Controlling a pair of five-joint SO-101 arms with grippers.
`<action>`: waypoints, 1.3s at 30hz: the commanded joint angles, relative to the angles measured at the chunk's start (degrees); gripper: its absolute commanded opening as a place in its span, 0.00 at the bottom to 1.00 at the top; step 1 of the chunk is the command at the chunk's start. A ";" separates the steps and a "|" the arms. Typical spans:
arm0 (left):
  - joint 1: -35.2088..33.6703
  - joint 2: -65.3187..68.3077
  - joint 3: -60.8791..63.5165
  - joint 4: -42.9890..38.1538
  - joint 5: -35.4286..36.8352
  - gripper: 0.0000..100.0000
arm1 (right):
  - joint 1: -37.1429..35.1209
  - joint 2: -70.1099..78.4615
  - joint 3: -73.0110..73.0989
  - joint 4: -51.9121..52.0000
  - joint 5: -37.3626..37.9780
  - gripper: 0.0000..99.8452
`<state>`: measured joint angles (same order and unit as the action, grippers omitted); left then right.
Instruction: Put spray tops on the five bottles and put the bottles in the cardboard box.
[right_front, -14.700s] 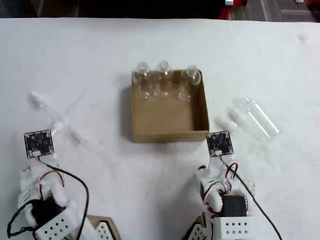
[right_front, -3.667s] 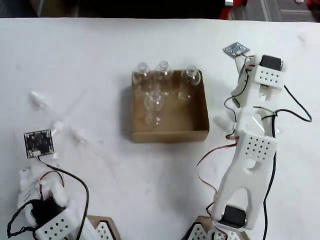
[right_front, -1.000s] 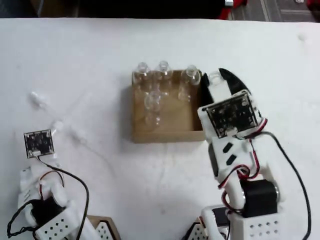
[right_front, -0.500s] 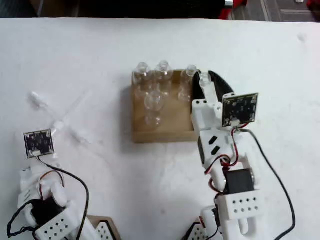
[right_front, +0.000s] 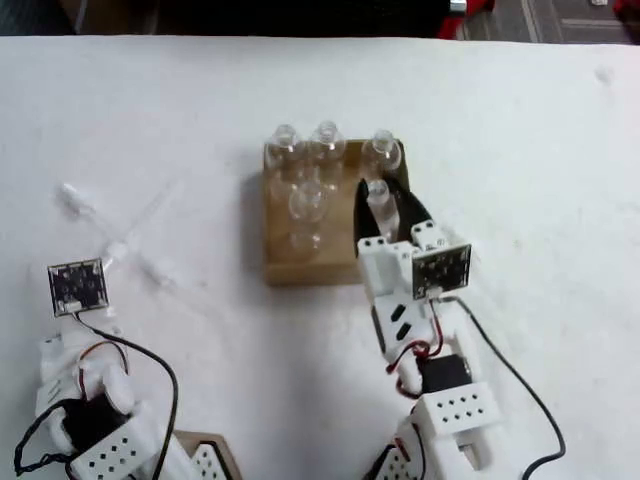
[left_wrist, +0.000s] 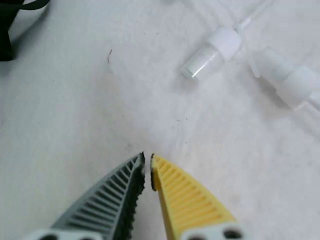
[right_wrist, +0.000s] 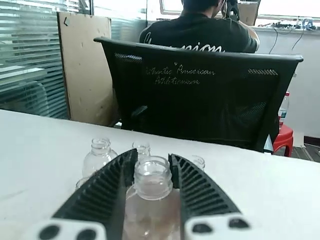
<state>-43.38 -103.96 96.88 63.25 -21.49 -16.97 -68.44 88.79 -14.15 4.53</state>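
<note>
At the table's (right_front: 500, 120) near edge stand the two arm bases. The left arm (right_front: 80, 400) sits folded by the near-left corner. Its left gripper (left_wrist: 147, 160) points down at the white cloth, the grey and yellow fingers drawn together with the tips all but touching. Just beyond those tips lie two spray tops (left_wrist: 216, 50), white-collared and side by side, their thin tubes crossing. From above, the pale tops spread on toward the left edge, but their full count cannot be told there.

The right arm (right_front: 440, 400) stretches from the near edge toward the middle of the table. The right gripper (right_front: 385, 200) is clamped on one bottle (right_wrist: 152, 180), a black finger on either side of it at the neck. This bottle is clear, upright and open-necked, and is held over the right side of the cardboard box (right_front: 300, 272), close to the right wall.

Four more clear bottles stand in the box: one (right_front: 307, 200) near its middle and three (right_front: 326, 135) in a row along the far wall. That makes five bottles, each with a plain glassy body.

Past the far edge stands a black mesh chair (right_wrist: 200, 95) with a line of pale lettering across its back
</note>
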 joint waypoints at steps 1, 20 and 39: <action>0.66 -0.57 -0.18 0.09 -0.09 0.03 | -0.66 -0.48 0.53 -1.98 -0.53 0.02; 0.66 -0.57 -0.18 0.09 -0.09 0.03 | 0.13 26.15 -2.81 -17.80 -0.18 0.02; 0.66 -0.57 -0.18 0.09 -0.09 0.03 | 0.40 26.07 -0.35 -17.71 -0.09 0.18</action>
<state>-43.38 -103.96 96.88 63.25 -21.49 -17.05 -42.15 88.62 -30.59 4.53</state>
